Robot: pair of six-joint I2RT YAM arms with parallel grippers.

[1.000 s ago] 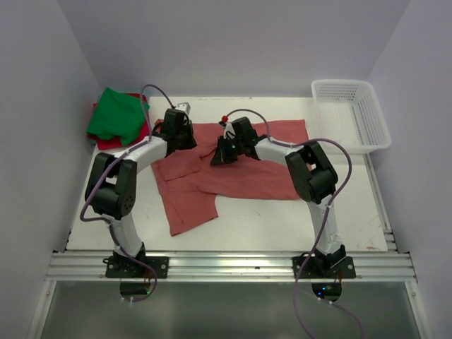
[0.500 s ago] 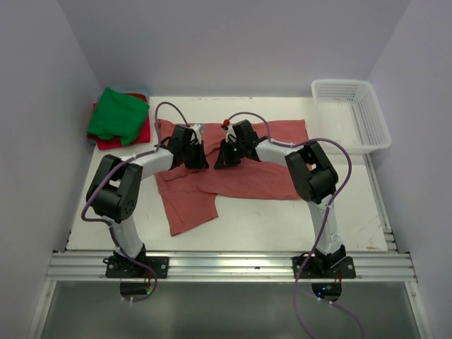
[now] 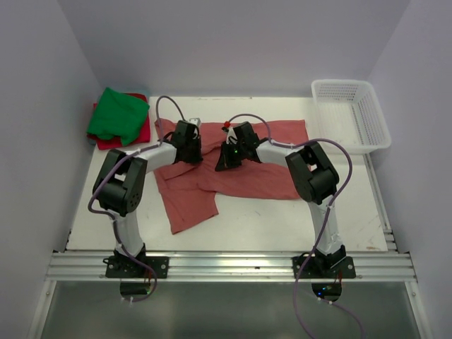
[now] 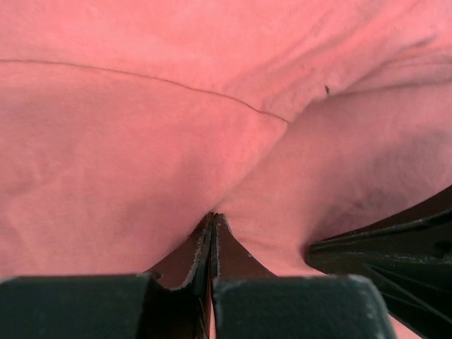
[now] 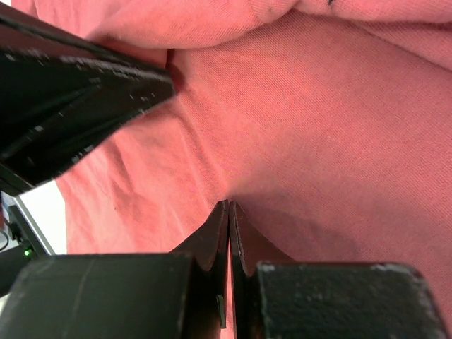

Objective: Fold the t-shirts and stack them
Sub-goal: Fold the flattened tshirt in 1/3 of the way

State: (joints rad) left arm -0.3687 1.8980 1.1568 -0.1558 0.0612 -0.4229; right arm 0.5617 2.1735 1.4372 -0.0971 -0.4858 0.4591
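Observation:
The large faded brick-red t-shirt lies spread over the middle of the table, its left part rumpled. My left gripper and right gripper sit close together on its upper middle. In the left wrist view the left gripper is shut, with cloth creased at its tips. The right gripper is shut the same way on a pinch of the shirt. The bright green t-shirt lies folded on the red-pink t-shirt at the back left.
A white mesh basket stands at the back right corner. Grey walls close in the table on the left, back and right. Bare white table shows in front of the shirt.
My left gripper has come down a little at the shirt's upper middle, close to the right gripper. The right gripper has barely moved.

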